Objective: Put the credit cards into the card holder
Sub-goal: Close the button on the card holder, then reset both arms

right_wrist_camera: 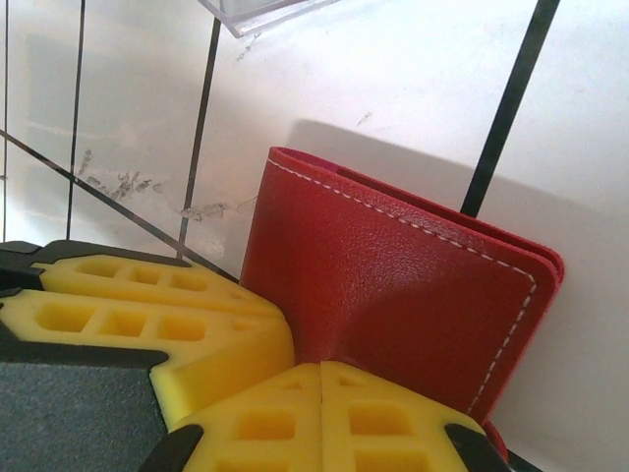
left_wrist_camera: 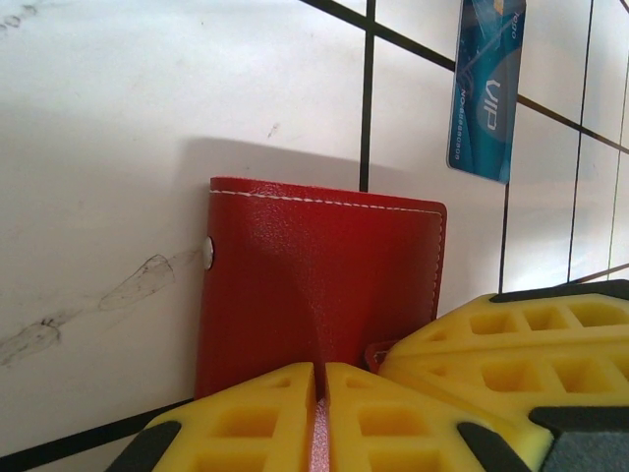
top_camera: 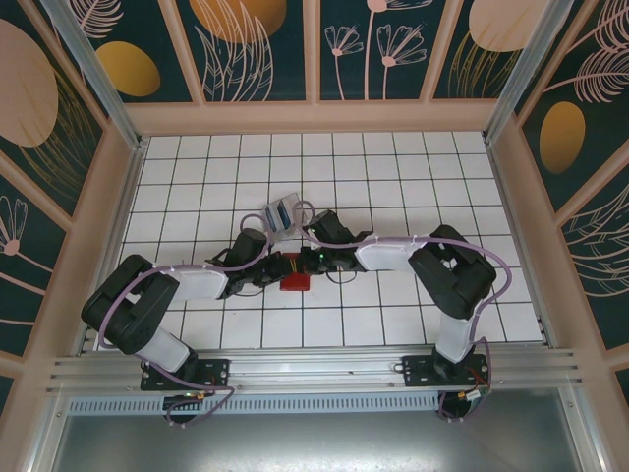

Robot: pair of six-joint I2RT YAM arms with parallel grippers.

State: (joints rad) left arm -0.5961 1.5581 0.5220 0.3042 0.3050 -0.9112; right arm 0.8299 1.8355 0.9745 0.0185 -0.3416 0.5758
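1. Left wrist: left fingers (left_wrist_camera: 256, 423) clenched on the closed card holder (left_wrist_camera: 314, 275); one credit card (left_wrist_camera: 486, 88) lies beyond on the tabletop (left_wrist_camera: 118, 118).
2. Right wrist: right fingers (right_wrist_camera: 393, 418) pinch the same near edge.
3. Top: card holder mid-tabletop. Step judged: closing it; next, open both grippers and let go.

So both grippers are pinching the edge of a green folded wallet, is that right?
Not quite: the wallet is red, not green, as the left wrist view shows. The rest holds: the left gripper and the right gripper both pinch the edge of the folded wallet.
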